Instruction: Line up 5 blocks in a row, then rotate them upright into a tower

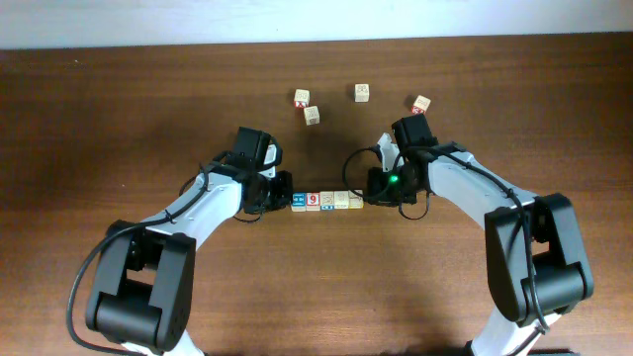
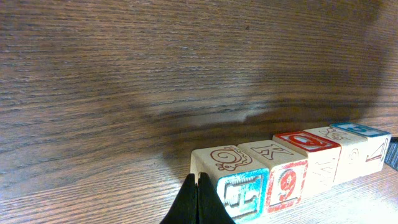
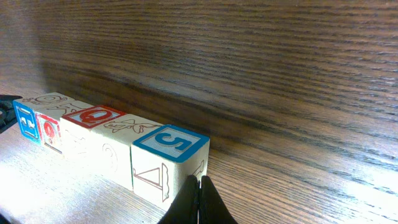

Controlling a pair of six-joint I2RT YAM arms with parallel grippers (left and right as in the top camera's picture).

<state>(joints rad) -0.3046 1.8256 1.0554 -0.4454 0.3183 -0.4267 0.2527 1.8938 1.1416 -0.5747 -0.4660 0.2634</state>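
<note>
Jaws on the left gripper and right gripper are closed on nothing, each set low at one end of the row. Both arms bend inward. Five square-edged light-wood blocks stand touching, mid-table, on grained brown wood.

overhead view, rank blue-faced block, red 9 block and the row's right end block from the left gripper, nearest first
1. blue-faced block, row's left end, beside the left gripper.
2. red 9 block, next along.
3. right end block, by the right gripper.
</note>
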